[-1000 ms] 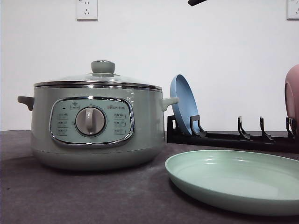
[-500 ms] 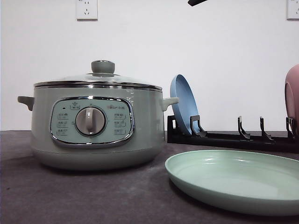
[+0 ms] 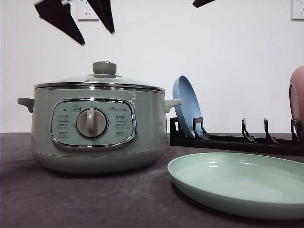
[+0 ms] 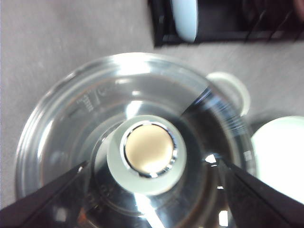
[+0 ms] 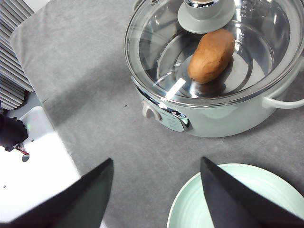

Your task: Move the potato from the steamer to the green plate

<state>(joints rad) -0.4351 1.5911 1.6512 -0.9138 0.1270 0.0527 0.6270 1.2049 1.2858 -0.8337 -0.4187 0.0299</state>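
On a grey felt-like tabletop (image 3: pixel 95 199) against a white wall (image 3: pixel 228 57) with sockets (image 3: pixel 88 9), the steamer (image 3: pixel 97 128) stands beside the green plate (image 3: pixel 237 183). Behind them a black rack (image 3: pixel 237 140) holds a blue plate (image 3: pixel 187 107) upright; a pink one (image 3: pixel 297 102) shows at the edge. Under the glass lid (image 5: pixel 209 52) the potato (image 5: pixel 211 56) lies in the steamer. Above the lid knob (image 4: pixel 147 154) hangs the left gripper (image 4: pixel 149 197), fingers spread wide. Over the table between steamer and plate, the right gripper (image 5: pixel 156 194) is likewise spread, holding nothing.
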